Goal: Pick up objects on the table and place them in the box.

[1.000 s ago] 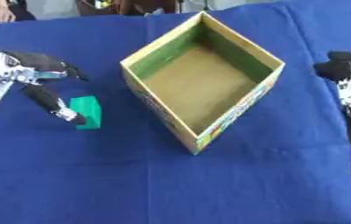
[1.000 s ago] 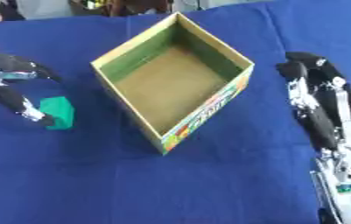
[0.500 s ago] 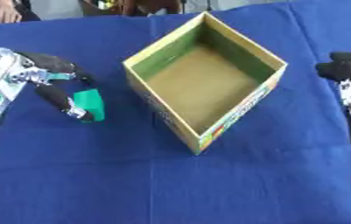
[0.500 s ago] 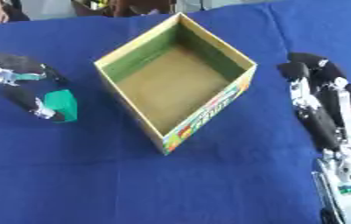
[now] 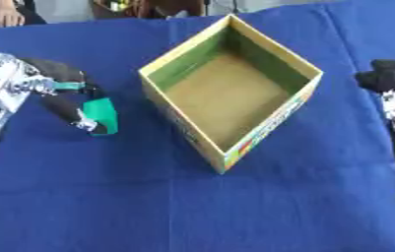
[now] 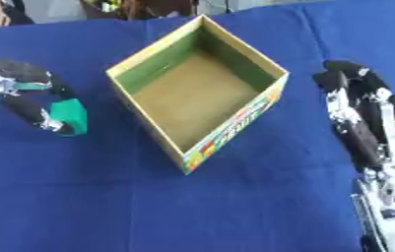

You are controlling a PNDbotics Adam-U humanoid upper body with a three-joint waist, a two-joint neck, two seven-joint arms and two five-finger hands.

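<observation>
Blue-cloth desk [image 5: 148,197]: the left hand has closed on the green block.

At nine o'clock the left hand [image 5: 49,96], which a second ago stood open beside the small green plastic block [image 5: 102,114], now has thumb and fingers curled round it, just left of the box; whether it is off the cloth I cannot tell. The open cardboard box with green inner walls [image 5: 269,59] at centre holds nothing visible. At three o'clock the right hand [image 6: 355,113] lies idle, fingers curved. The carry into the box looks next.
</observation>
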